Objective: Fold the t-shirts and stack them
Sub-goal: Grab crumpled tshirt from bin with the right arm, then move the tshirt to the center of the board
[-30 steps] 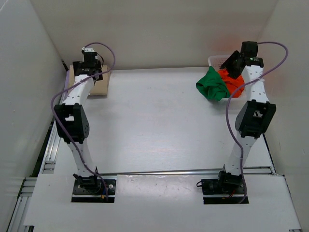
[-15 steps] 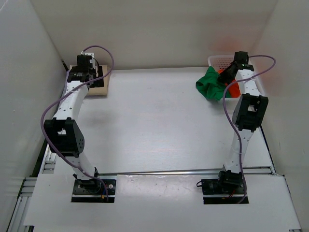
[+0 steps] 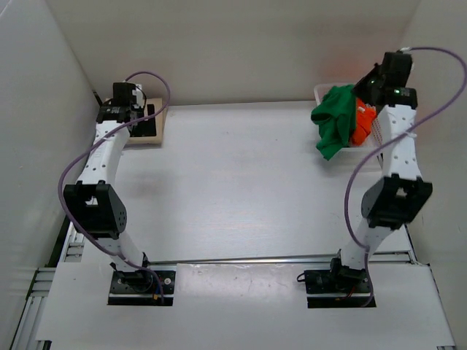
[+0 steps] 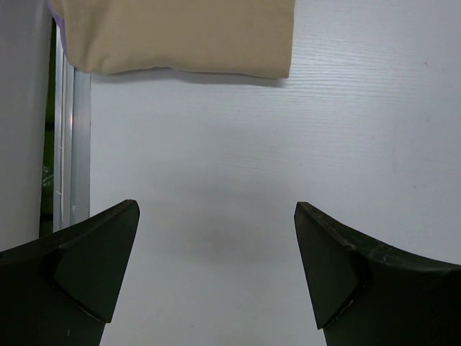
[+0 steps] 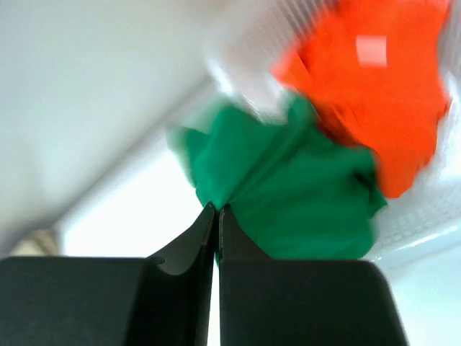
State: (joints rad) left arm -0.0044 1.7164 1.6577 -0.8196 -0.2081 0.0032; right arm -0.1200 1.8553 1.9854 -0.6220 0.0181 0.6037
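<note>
Green tee (image 3: pixel 334 127) now lifted, clamped in R fingers (image 5: pixel 216 213); L fingers (image 3: pixel 149 122) wide.

Left arm (image 3: pixel 98 160): is reaching from its base at the lower left of the top view toward the upper left, bending outward near the left edge
Left wrist (image 3: pixel 120 98): is sitting at the upper left of the top view
Left gripper (image 4: pixel 216 210): is hanging with fingers spread wide, one in each lower corner of its wrist view, holding nothing
Right arm (image 3: pixel 398 153): is rising from its base at the lower right of the top view, bending near the right edge, forearm climbing to the upper right
Right wrist (image 3: pixel 394 73): is tilting at the upper right of the top view
Right gripper (image 5: pixel 217 210): is pressing its fingers together at the lower middle of its wrist view, pinching a fold of the green t-shirt (image 5: pixel 288 194)
</note>
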